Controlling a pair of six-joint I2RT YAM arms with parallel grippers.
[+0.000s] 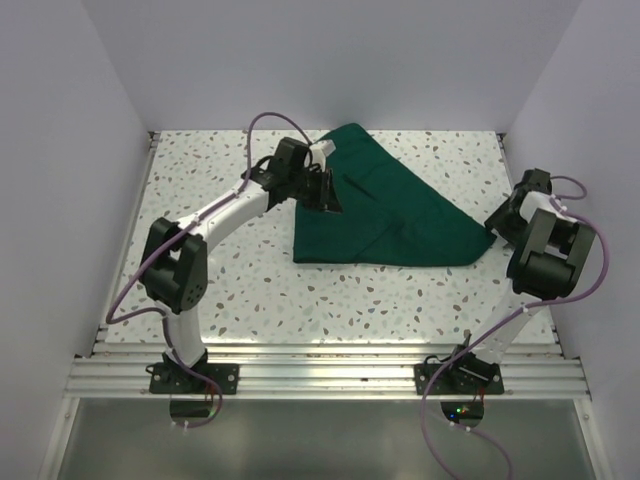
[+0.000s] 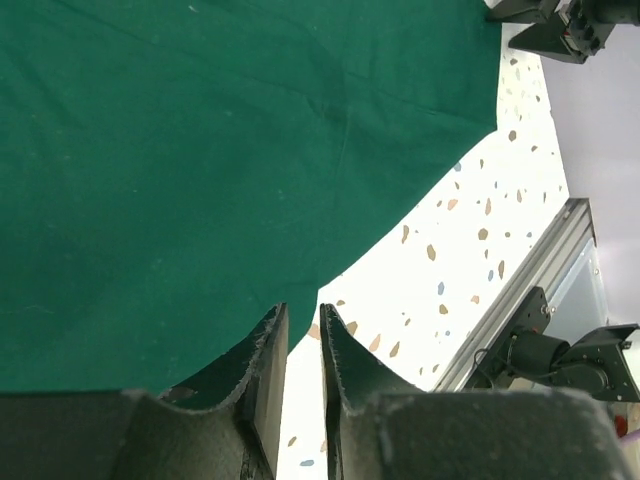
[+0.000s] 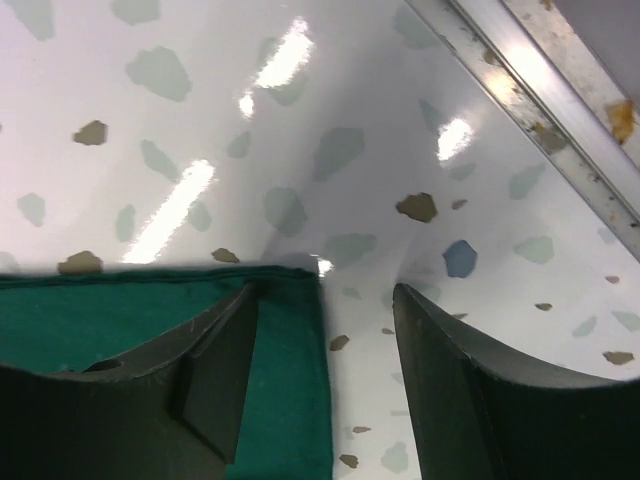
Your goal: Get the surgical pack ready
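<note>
the speckled desk (image 1: 250, 290) carries the surgical pack (image 1: 385, 215), a dark green cloth lying flat in a rough triangle. its long axis runs from the left jaws across to the right jaws, so each arm has its own end. the left arm (image 1: 225, 210) has its jaws nearly together, with a thin gap showing bare desk and the cloth's edge at their tips. the right arm (image 1: 545, 255) has its jaws spread wide, with the corner (image 3: 290, 290) between them against one finger. i see no label or writing.
</note>
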